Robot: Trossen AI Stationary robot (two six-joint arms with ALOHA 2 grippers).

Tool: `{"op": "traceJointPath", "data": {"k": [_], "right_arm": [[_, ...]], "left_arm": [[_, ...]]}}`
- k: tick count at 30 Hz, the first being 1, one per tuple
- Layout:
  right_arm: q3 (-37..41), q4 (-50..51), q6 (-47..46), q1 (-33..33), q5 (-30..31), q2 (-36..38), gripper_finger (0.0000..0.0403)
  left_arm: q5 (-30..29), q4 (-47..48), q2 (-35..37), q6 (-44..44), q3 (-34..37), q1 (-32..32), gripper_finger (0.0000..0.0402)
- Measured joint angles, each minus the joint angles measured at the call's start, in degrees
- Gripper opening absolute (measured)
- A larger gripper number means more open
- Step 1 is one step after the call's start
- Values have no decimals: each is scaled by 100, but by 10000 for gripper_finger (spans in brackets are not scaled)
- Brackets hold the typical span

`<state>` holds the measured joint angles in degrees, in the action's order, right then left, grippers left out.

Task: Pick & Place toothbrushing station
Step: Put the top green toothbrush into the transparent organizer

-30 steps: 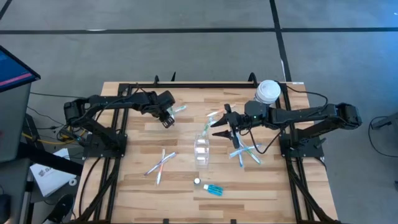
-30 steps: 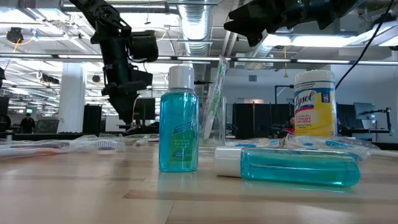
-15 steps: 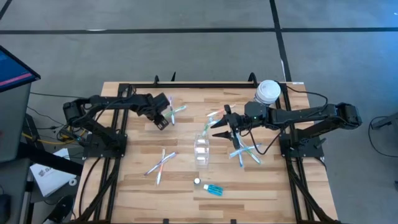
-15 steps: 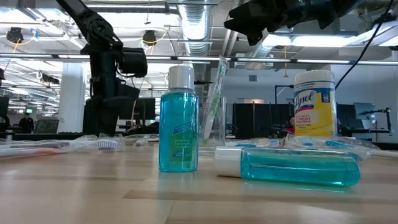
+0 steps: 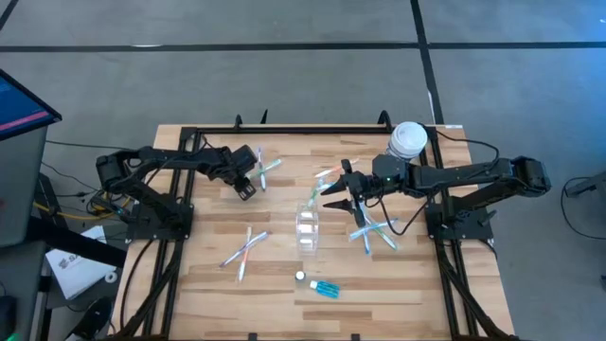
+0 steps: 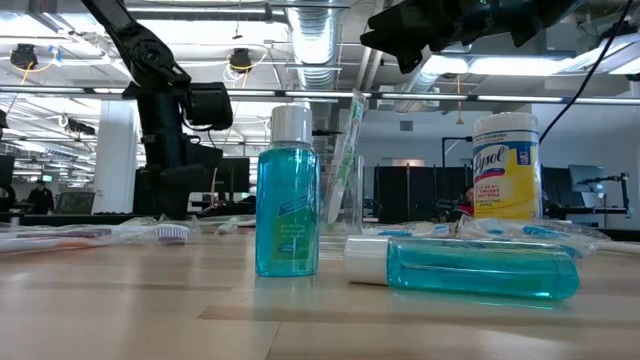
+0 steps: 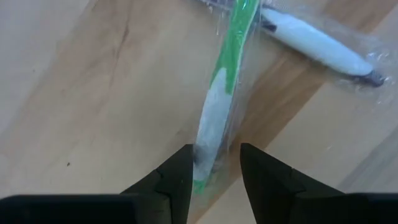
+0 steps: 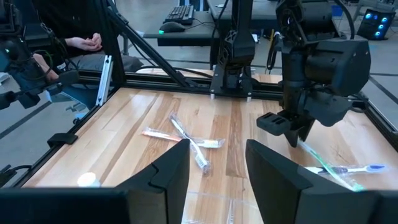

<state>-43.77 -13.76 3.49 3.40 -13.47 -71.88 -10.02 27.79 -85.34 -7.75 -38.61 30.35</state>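
Left gripper [image 5: 248,183] low over the far-left part of the table [image 5: 199,275], fingers spread, a wrapped green toothbrush [image 7: 214,106] lying lengthwise in the gap between the tips. Only visible close up in the left wrist view: clear wrapping around that handle, and a second wrapped brush, white [image 7: 317,43], crossing just beyond it. From above, merely a small crossed pair [image 5: 266,169] just beside the gripper. In the low view, only the arm's dark bulk [image 6: 180,130] dropping to table height; the brush itself lost behind it.

Right gripper [image 5: 336,197] held above mid-table, fingers parted and empty, the clear tumbler [image 5: 308,227] just below and ahead of it, with a green toothbrush [image 6: 345,150] standing tilted inside (plain in the low view, hardly readable from above). Right wrist view alone showing a person seated beyond the table edge [image 8: 81,43], plus the left arm head-on and another crossed pair of brushes [image 8: 186,143] on the boards.

More brushes scattered beside the right gripper [image 5: 374,232] and a pair well off toward the near left [image 5: 246,251]. Two small blue white-capped bottles at the near edge, one upright [image 6: 287,195], one on its side [image 6: 465,267]. Yellow container [image 5: 408,139] behind the right arm at the far edge. Bare boards between the two grippers and along the near left side.
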Motion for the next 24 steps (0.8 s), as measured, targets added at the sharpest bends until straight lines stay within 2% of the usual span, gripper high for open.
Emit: {"op": "traceJointPath", "data": {"k": [5,13,20,24], "right_arm": [[0,0,0,0,0,0,147],[0,0,0,0,2,0,147],[0,0,2,0,2,0,147],[0,0,2,1,2,0,147]], "left_arm": [[-153,2,0,-17,58,0,110],[-158,-30,2,-20,59,-4,15],[-153,-44,2,-22,57,-4,24],[-109,25,170,-20,61,-6,12]]}}
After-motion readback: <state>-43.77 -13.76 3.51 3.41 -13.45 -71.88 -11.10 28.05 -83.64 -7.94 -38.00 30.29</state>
